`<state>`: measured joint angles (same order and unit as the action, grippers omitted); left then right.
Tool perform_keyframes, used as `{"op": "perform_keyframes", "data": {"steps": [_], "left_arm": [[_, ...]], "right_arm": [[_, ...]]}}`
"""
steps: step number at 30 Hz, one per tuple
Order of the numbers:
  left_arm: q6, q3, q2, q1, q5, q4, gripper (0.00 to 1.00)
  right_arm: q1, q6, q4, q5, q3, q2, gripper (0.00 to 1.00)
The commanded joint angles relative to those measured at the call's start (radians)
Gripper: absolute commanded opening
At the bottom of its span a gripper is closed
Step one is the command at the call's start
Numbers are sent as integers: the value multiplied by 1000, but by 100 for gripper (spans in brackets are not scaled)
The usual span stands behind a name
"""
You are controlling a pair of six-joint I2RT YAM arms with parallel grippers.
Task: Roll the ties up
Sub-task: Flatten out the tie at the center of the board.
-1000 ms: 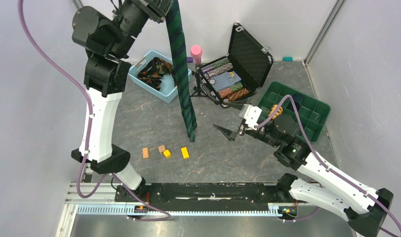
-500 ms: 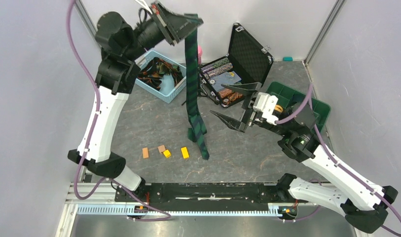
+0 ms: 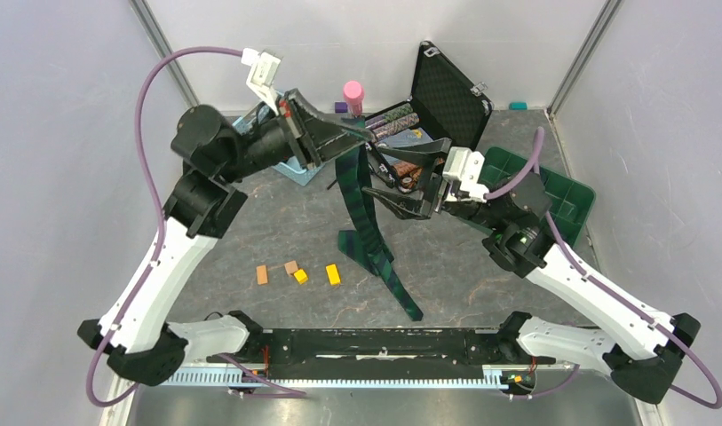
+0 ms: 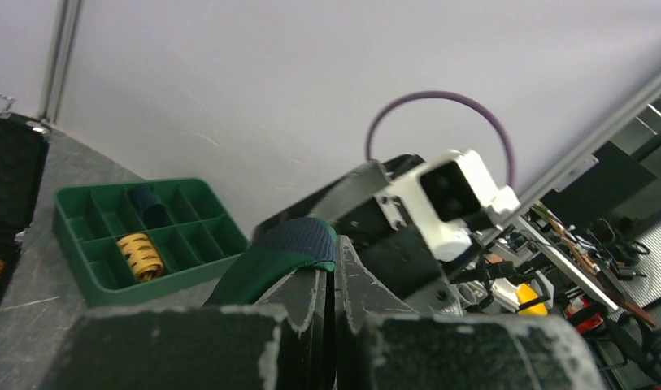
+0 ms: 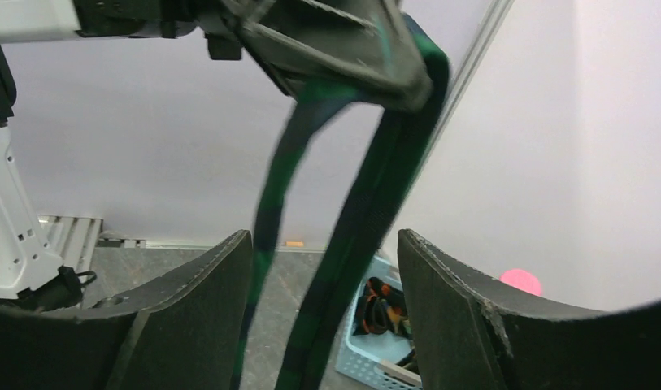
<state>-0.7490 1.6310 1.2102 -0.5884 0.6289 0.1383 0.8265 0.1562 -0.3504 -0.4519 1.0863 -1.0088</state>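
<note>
A dark green-and-navy plaid tie (image 3: pixel 368 240) hangs from my left gripper (image 3: pixel 361 135), which is shut on its folded upper part (image 4: pixel 298 244). The tie's lower end trails over the table toward the front (image 3: pixel 410 306). My right gripper (image 3: pixel 381 171) is open, one finger on each side of the hanging tie just below the left gripper. In the right wrist view two strands of the tie (image 5: pixel 359 219) pass between the spread fingers (image 5: pixel 205 309) without touching them. Rolled ties, one yellow-orange (image 4: pixel 140 253) and one dark (image 4: pixel 152 207), sit in the green tray (image 4: pixel 83 244).
A blue basket (image 5: pixel 376 341) holding more ties stands at the back left, partly behind my left arm. An open black case (image 3: pixel 446 102) of chips and a pink-capped bottle (image 3: pixel 353 91) are at the back. The green tray (image 3: pixel 566 200) is at right. Small orange and yellow blocks (image 3: pixel 295 273) lie front left.
The left arm has come down and swung right, so the tie's lower end now lies on the table. The right gripper rose to the tie and its jaws have narrowed around it.
</note>
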Motion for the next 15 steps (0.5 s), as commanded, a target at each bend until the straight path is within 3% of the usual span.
{"op": "perform_keyframes", "data": {"steps": [1, 7, 15], "left_arm": [[11, -91, -75, -29, -27, -133, 2], [14, -204, -124, -36, -64, -257, 2], [10, -247, -124, -37, -80, -313, 2]], "right_arm": [[-1, -121, -104, -16, 27, -17, 70], [-1, -279, -218, -65, -2, -30, 63], [-1, -348, -254, -102, -14, -33, 59]]}}
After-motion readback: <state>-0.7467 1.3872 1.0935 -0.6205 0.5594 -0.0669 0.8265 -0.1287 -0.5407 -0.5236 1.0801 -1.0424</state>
